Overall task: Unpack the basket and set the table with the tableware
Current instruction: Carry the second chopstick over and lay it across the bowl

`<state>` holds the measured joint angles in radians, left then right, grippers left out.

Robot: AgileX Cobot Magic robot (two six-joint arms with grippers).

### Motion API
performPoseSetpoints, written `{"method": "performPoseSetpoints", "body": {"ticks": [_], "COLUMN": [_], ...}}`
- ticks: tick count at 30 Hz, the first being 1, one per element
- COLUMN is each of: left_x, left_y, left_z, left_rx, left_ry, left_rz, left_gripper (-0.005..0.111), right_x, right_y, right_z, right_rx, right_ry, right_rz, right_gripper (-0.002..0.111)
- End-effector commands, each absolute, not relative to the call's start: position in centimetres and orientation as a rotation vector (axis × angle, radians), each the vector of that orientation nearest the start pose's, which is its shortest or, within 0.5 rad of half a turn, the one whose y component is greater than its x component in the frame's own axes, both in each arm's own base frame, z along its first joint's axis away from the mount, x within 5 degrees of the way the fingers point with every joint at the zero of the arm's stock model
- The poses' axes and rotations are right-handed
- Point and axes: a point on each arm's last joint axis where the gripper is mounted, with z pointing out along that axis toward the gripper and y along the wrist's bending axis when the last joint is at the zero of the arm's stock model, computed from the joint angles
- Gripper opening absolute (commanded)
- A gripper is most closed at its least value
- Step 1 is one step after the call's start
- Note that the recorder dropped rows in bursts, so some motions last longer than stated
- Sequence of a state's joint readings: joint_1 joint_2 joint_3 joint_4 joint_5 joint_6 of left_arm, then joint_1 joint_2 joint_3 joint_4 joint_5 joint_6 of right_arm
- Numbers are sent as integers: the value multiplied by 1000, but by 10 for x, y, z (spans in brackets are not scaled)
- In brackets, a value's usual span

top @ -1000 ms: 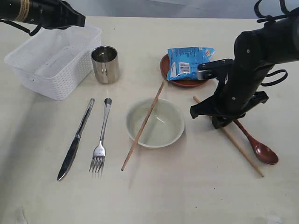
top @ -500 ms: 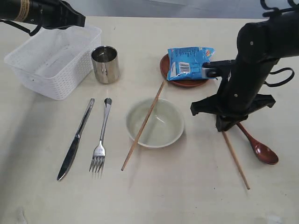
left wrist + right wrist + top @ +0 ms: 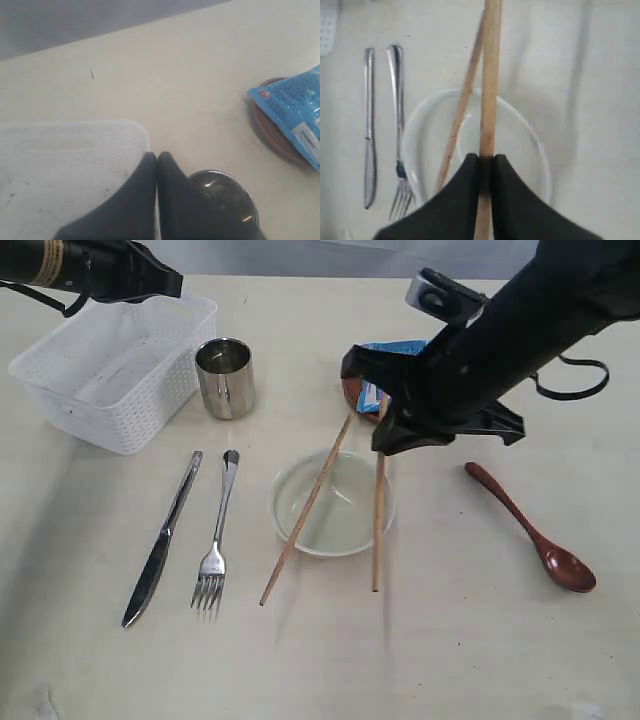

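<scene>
Beige table (image 3: 450,640), slim wooden chopstick (image 3: 377,530) gripped

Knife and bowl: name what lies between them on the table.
The fork lies between the knife and the bowl, as the exterior view shows.

Right tool (image 3: 381,428) carried chopstick (image 3: 378,525) from beside spoon (image 3: 528,530) to over bowl (image 3: 345,512), near second chopstick (image 3: 303,518).

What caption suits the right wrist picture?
Right pincer holds one chopstick over the bowl; the other chopstick rests across it.
</scene>
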<state>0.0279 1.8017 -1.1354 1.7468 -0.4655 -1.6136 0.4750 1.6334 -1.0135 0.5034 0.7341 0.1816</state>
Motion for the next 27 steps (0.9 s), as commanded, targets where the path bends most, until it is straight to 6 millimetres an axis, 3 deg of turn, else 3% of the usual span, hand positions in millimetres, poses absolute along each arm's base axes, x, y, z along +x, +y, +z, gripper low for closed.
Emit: {"method": "performPoseSetpoints", "body": {"ticks": [1, 7, 14, 27], "left_x": [389, 387, 387, 387], "left_y": [-31, -34, -35, -35], "left_z": [225, 226, 226, 226], "left_rx": [383, 409, 411, 411], "left_ry": [2138, 2134, 2134, 2134], "left_rz": [-411, -461, -464, -464], "left_gripper": [0, 0, 0, 0], "right_x": [261, 261, 244, 239], "right_y": [192, 195, 186, 187], "right_z": [217, 215, 184, 169], "right_rx": [119, 212, 349, 306], "right_ry": [2820, 2790, 2819, 2880], "right_rz": [756, 725, 683, 638], "right_gripper": [0, 0, 0, 0]}}
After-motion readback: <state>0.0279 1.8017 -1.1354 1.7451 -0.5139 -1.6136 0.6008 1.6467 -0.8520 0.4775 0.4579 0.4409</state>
